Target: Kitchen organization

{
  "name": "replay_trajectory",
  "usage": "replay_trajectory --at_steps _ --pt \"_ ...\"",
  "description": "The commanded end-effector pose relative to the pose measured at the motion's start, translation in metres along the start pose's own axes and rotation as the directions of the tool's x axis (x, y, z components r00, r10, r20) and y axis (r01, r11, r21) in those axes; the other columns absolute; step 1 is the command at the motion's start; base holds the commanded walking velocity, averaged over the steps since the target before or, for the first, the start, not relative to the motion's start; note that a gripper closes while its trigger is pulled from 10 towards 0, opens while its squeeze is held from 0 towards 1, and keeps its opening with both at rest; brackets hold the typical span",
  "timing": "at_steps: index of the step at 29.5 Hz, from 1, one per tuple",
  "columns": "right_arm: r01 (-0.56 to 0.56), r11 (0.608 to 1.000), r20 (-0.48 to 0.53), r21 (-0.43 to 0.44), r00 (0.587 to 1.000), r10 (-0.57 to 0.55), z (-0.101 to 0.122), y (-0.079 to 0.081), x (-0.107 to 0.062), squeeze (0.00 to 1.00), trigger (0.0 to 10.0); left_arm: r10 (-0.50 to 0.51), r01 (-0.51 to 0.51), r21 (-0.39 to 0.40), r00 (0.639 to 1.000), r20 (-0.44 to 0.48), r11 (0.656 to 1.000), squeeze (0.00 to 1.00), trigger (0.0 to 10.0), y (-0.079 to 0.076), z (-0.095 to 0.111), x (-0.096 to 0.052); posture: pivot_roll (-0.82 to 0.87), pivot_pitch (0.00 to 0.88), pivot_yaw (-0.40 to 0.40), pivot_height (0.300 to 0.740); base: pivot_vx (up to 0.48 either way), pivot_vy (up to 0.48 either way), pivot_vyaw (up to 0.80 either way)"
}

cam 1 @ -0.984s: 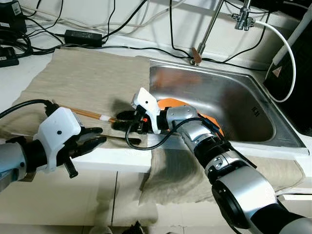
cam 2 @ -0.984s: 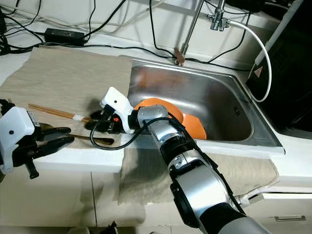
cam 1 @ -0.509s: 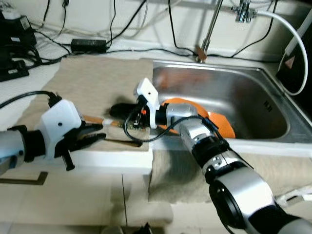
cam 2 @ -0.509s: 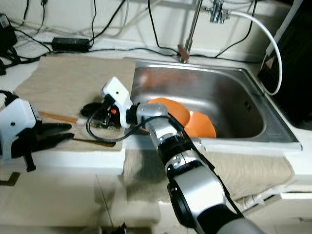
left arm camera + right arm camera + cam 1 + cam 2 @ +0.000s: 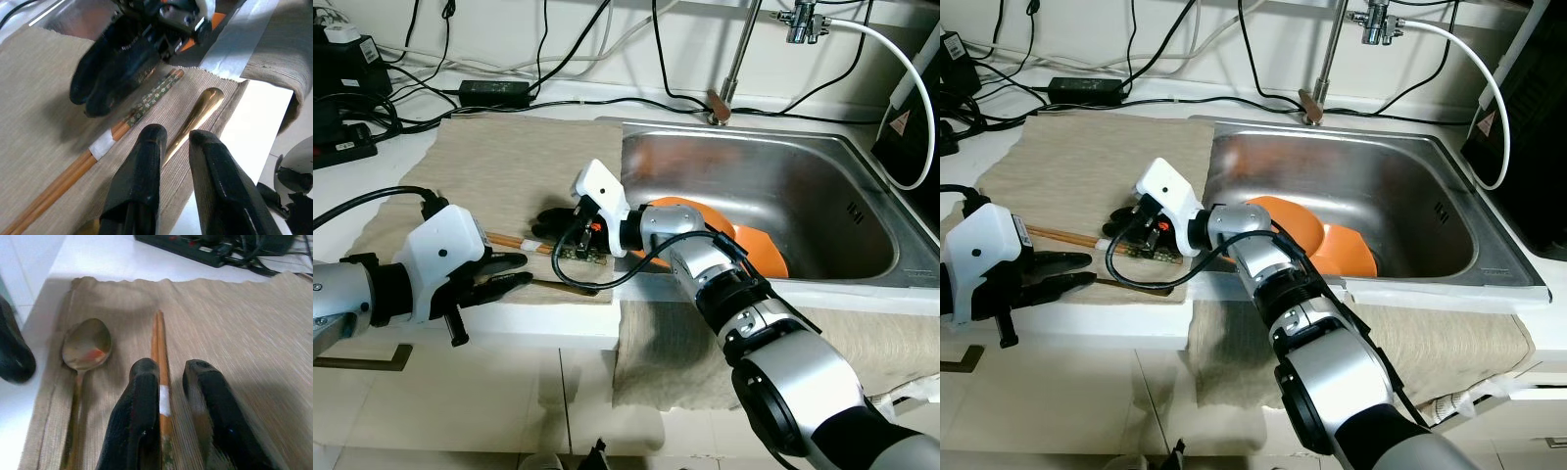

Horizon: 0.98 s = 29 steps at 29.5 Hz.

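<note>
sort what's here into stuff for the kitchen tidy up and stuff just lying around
For the job:
- chopsticks, under the right gripper
- spoon beside them on the mat
- orange plates in the sink
- left gripper, near the spoon's handle

Lying about:
- power adapter and cables at the back of the counter
- tap
- cloth over the counter edge
</note>
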State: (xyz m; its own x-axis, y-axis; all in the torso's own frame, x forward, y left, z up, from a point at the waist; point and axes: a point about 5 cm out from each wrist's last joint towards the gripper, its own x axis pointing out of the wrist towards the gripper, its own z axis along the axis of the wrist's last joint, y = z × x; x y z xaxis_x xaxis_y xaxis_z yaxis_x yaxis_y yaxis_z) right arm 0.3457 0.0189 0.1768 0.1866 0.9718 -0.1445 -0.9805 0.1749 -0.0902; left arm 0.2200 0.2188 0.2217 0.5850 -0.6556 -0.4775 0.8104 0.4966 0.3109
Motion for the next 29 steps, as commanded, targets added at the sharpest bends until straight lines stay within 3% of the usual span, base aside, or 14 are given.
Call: replay_trajectory --at_steps 1,14,22,23,24,25,29 --pt "-0.026 0.999 -0.014 -0.03 1.0 0.025 0.009 -0.003 -0.004 1.0 10.0 0.021 -0.021 0.001 1.0 -0.003 1.0 0.0 10.0 0.001 -0.001 -0.003 0.11 0.0 -0.066 0.74 0.0 0.0 0.0" --pt "-0.118 0.991 -0.102 -0.063 0.989 0.112 0.01 -0.005 -0.022 1.0 10.0 0.057 -0.057 -0.003 0.998 -0.013 0.998 0.0 10.0 0.002 -0.005 -0.008 0.11 0.0 -0.085 0.74 0.0 0.0 0.0" --pt "-0.148 0.988 -0.143 -0.05 0.98 0.14 0.003 0.006 -0.023 1.0 10.0 0.109 -0.109 -0.064 0.994 -0.004 0.992 0.0 10.0 0.01 -0.014 -0.016 0.11 0.0 -0.089 0.74 0.0 0.0 0.0" --pt "-0.15 0.988 -0.15 -0.047 0.979 0.141 0.001 0.007 -0.023 0.73 10.0 0.111 -0.111 -0.071 0.994 -0.002 0.991 0.0 10.0 0.01 -0.016 -0.017 0.11 0.0 -0.088 0.74 0.0 0.0 0.0" --pt "-0.151 0.988 -0.154 -0.045 0.978 0.143 0.0 0.008 -0.023 0.73 10.0 0.111 -0.111 -0.075 0.994 -0.002 0.991 0.0 10.0 0.01 -0.016 -0.018 0.11 0.0 -0.088 0.74 0.0 0.0 0.0" --pt "-0.152 0.987 -0.161 -0.043 0.977 0.144 -0.002 0.008 -0.024 0.0 10.0 0.109 -0.108 -0.081 0.994 0.002 0.991 0.0 10.0 0.01 -0.017 -0.019 0.11 0.0 -0.088 0.74 0.0 0.0 0.0" --pt "-0.125 0.991 -0.18 -0.038 0.977 0.117 -0.007 0.007 -0.025 0.0 10.0 0.101 -0.101 -0.079 0.995 -0.009 0.992 0.0 10.0 0.01 -0.018 -0.021 0.11 0.0 -0.086 0.74 0.0 0.0 0.0"
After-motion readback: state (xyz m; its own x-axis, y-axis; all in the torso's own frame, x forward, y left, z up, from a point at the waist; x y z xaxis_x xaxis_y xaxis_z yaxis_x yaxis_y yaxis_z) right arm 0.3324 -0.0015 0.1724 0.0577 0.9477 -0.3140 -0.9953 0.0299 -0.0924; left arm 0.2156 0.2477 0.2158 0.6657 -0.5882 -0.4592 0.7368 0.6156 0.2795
